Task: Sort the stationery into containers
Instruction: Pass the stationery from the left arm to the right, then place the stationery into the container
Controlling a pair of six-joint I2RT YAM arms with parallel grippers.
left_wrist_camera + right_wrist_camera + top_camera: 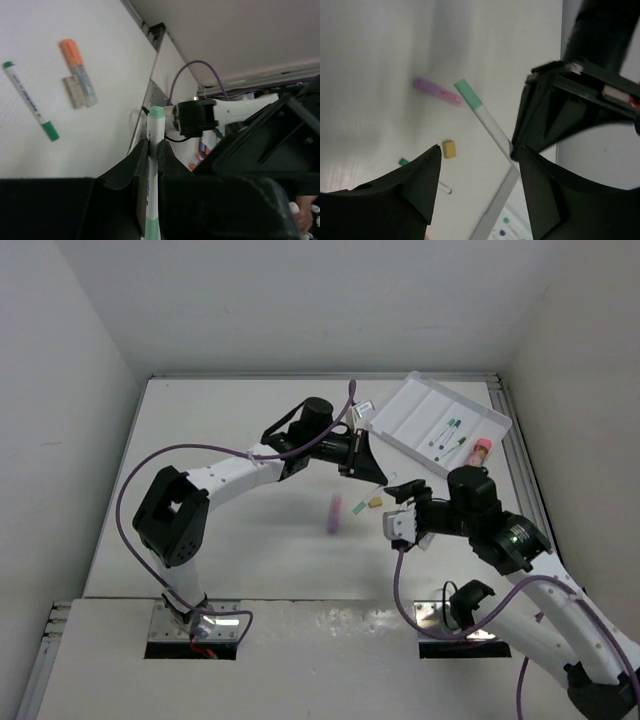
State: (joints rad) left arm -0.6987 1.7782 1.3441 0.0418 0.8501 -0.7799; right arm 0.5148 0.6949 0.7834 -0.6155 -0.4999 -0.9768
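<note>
I had the left fingers (125,175) clamped on the mint-capped marker (151,175) just short of the white tray (405,410), the right fingers (415,180) spread empty close by over the tabletop (250,540), and feared its long overhang could clip them or the tray and twist loose.

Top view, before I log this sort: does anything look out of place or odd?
The lilac stick lies loose outside the tray and looks smeared while the eraser nearby is sharp, but it lies still. The tray sits at an angle to the table edges. Nothing looks damaged.
</note>
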